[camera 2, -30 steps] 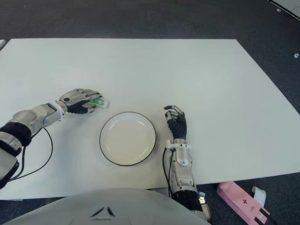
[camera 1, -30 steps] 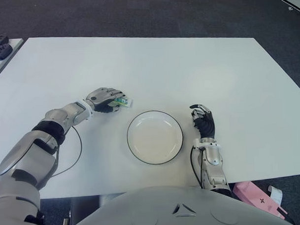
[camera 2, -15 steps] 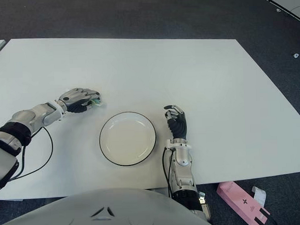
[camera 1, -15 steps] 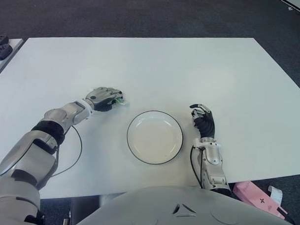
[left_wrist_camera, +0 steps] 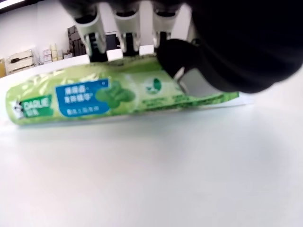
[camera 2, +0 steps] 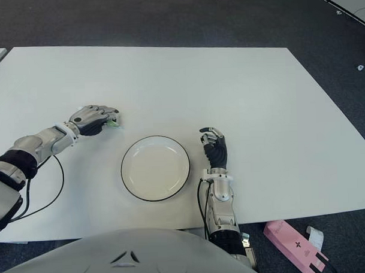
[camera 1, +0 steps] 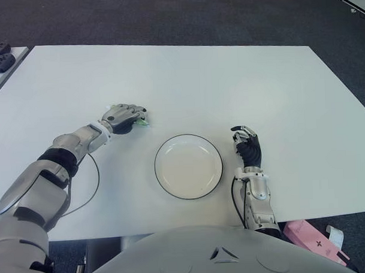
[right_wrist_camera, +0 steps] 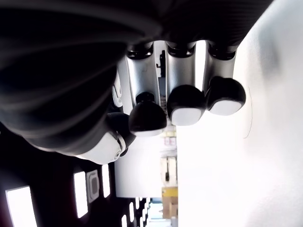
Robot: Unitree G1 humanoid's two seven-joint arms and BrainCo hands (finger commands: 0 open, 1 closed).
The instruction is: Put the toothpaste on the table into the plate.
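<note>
Left wrist view: fingers (left_wrist_camera: 124,26) and thumb over the green toothpaste (left_wrist_camera: 94,97) tube, which lies on the white table (camera 1: 228,75). Left hand (camera 1: 125,119) w/ tube sits left of & slightly farther than the plate (camera 1: 188,167), not touching it. Right hand (camera 1: 249,148) just right of plate, fingers curled, holding nothing.

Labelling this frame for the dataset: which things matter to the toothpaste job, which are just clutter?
Job:
- toothpaste, under the curled left hand, on the table
- plate, nothing in it

Not the job:
- right hand, idle, right of the plate
- pink box on the floor
</note>
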